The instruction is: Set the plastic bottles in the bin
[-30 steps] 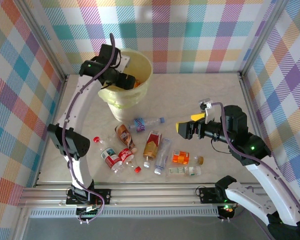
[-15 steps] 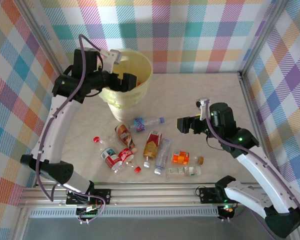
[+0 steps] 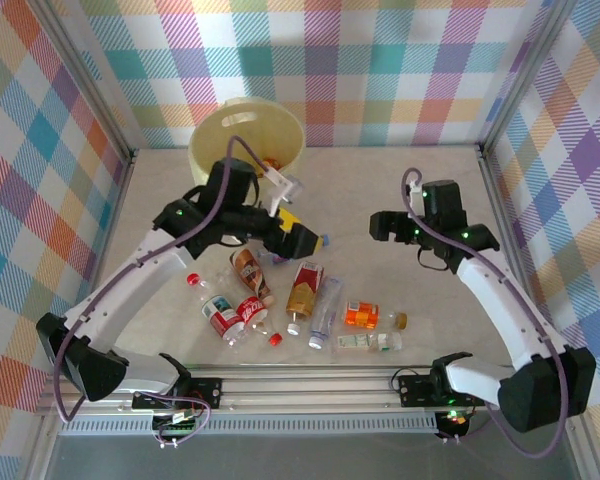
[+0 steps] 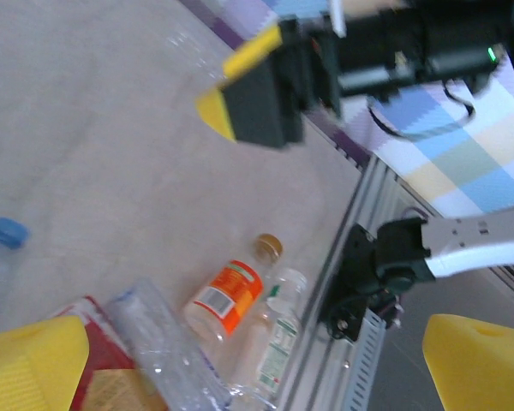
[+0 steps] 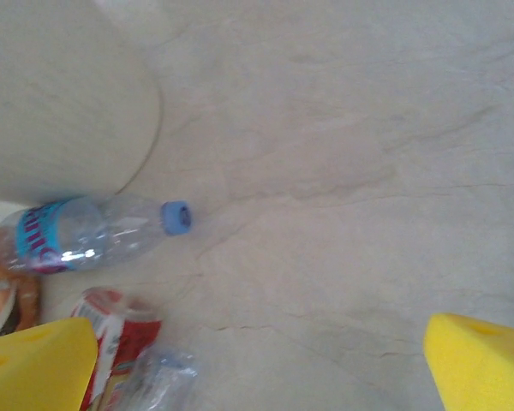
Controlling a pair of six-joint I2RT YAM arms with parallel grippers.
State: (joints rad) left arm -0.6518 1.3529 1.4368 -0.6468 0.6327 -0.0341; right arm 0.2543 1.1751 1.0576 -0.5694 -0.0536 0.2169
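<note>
The pale-yellow bin point(image 3: 220, 135) stands at the back left with an orange-labelled bottle point(image 3: 271, 164) inside. Several plastic bottles lie in a cluster on the table: brown-labelled point(image 3: 247, 270), red-and-tan point(image 3: 304, 287), clear crushed point(image 3: 326, 308), orange point(image 3: 361, 315), green-labelled point(image 3: 364, 342) and two red ones point(image 3: 220, 318). My left gripper point(image 3: 298, 235) hangs open above the cluster's back edge, over a blue-capped bottle point(image 3: 321, 240). In the left wrist view its jaws point(image 4: 257, 368) are wide apart above the orange bottle point(image 4: 227, 295). My right gripper point(image 3: 382, 227) is open and empty over bare table; its wrist view point(image 5: 257, 360) shows the blue-labelled bottle point(image 5: 81, 233).
Red caps point(image 3: 192, 280) point(image 3: 275, 339) sit on the red-labelled bottles. The bin wall point(image 5: 60, 94) curves close to the blue-labelled bottle. An aluminium rail point(image 3: 300, 385) runs along the near edge. Checked walls close in the table on three sides.
My left arm has swung from the bin's rim down to the bottle cluster, jaws now wide open. My right gripper has drifted back and slightly right, staying open.
</note>
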